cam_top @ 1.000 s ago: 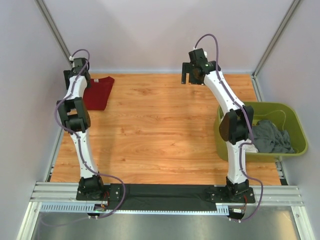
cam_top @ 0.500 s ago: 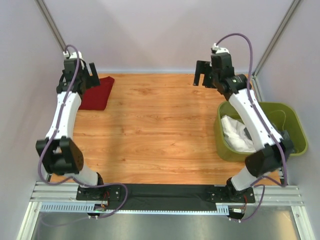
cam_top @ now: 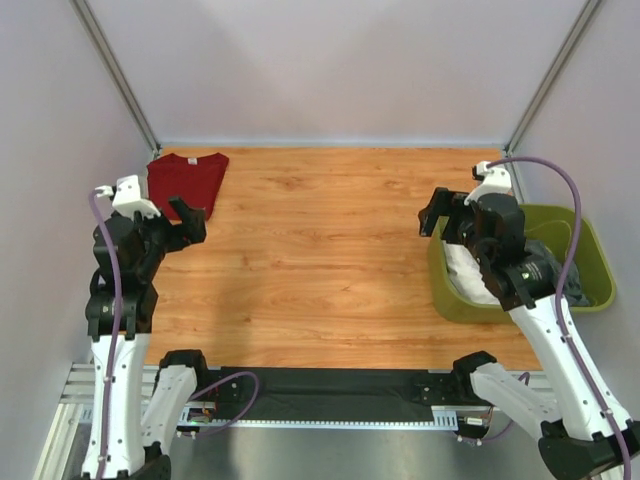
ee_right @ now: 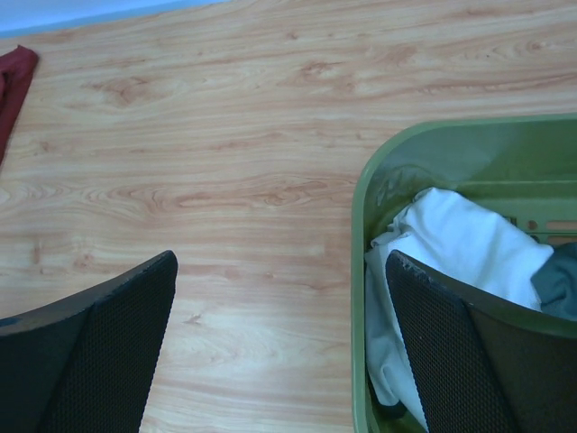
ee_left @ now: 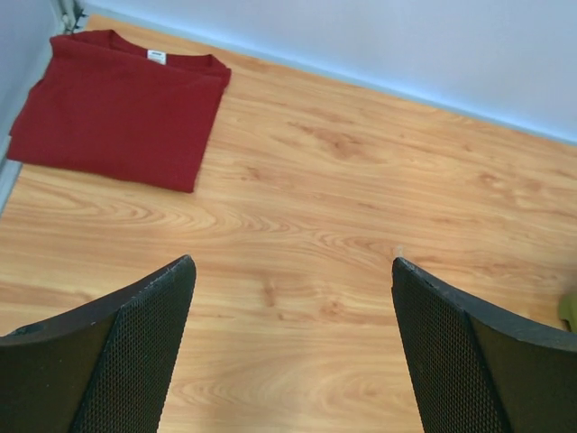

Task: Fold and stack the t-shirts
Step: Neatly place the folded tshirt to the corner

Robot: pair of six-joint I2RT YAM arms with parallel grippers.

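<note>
A dark red t-shirt lies folded flat in the table's far left corner, its white neck label facing the back wall; the left wrist view shows it whole. My left gripper hangs open above bare wood, nearer than that shirt and apart from it, with nothing between its fingers. A crumpled white t-shirt and a dark grey t-shirt lie in the olive-green tub. My right gripper is open and empty above the tub's left rim.
The olive-green tub stands at the right edge of the wooden table. Pale walls with metal corner posts close in the back and both sides. A metal rail carries the arm bases along the near edge.
Both arms have drawn back from the far edge toward the near side. The left gripper left the red shirt behind; the right one moved from the far middle to over the tub's rim.
</note>
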